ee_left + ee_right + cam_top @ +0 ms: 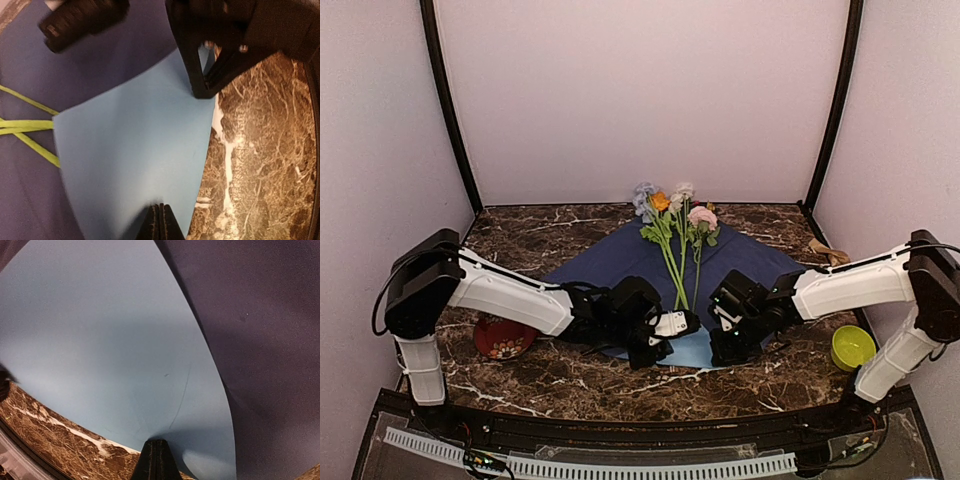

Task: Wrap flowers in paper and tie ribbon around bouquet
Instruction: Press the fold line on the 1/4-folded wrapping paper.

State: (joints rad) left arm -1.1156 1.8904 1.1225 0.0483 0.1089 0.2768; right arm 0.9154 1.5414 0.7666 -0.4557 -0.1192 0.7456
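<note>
Pale walls (640, 100) enclose a dark marble table (570, 385). At the left sits a red patterned dish (503, 340), out of the work. The left gripper (160, 210) is clenched on the near edge of the paper (610, 262), which lies navy face up with its near corner turned over to show light blue. That fold looks meant to cover the stem ends and start the cone's base. The flowers (675, 225) lie along the middle of the sheet, heads toward the far corner, stems running under the fold. The right gripper (156, 445) is pinched shut on the same blue edge just beside, likely to keep the fold even. The ribbon (825, 252) waits at the right, off the paper, with a green bowl (852, 347) nearer.
</note>
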